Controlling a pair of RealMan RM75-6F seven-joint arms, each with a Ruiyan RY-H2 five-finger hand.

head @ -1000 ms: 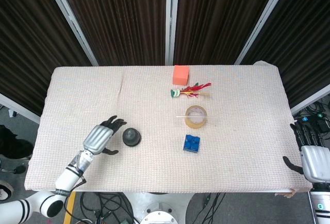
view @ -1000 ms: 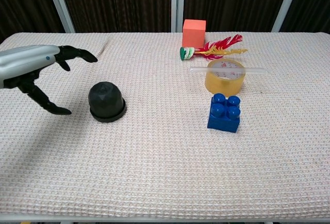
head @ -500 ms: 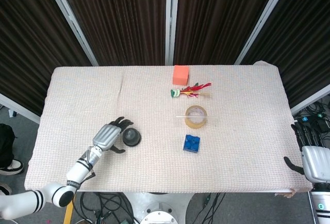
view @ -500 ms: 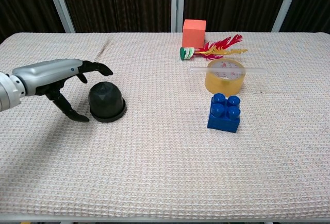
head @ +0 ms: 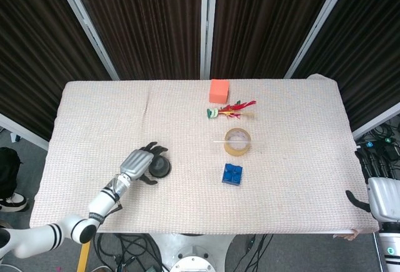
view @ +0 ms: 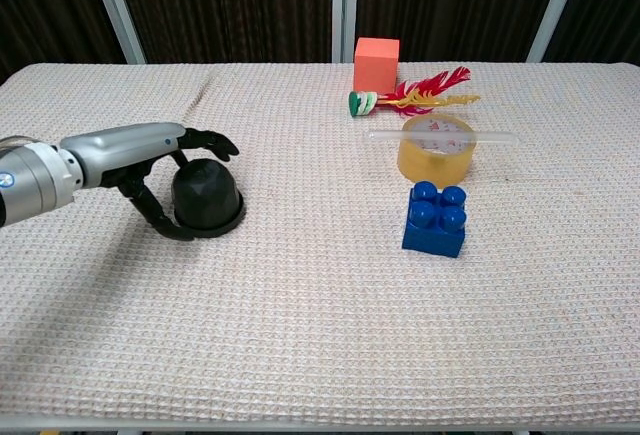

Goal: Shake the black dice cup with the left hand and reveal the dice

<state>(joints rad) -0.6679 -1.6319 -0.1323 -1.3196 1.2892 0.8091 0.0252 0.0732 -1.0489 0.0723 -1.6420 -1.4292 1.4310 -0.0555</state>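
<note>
The black dice cup (head: pixel 161 168) (view: pixel 207 195) stands mouth down on the white cloth, left of centre. My left hand (head: pixel 139 162) (view: pixel 140 150) reaches it from the left. Its fingers (view: pixel 208 141) reach around the cup's far side and its thumb (view: pixel 160 218) curves by the cup's base; they are spread around the cup, not closed on it. No dice show. My right hand (head: pixel 378 187) rests at the table's right front corner, fingers apart and empty, seen only in the head view.
To the right of the cup are a blue brick (view: pixel 435 218), a tape roll (view: pixel 436 148) with a clear stick across it, a red feathered shuttlecock (view: pixel 410 95) and an orange block (view: pixel 376 63).
My left hand has moved right, from a hand's width away to around the cup, fingers behind it. The cup and the right hand have not moved.
</note>
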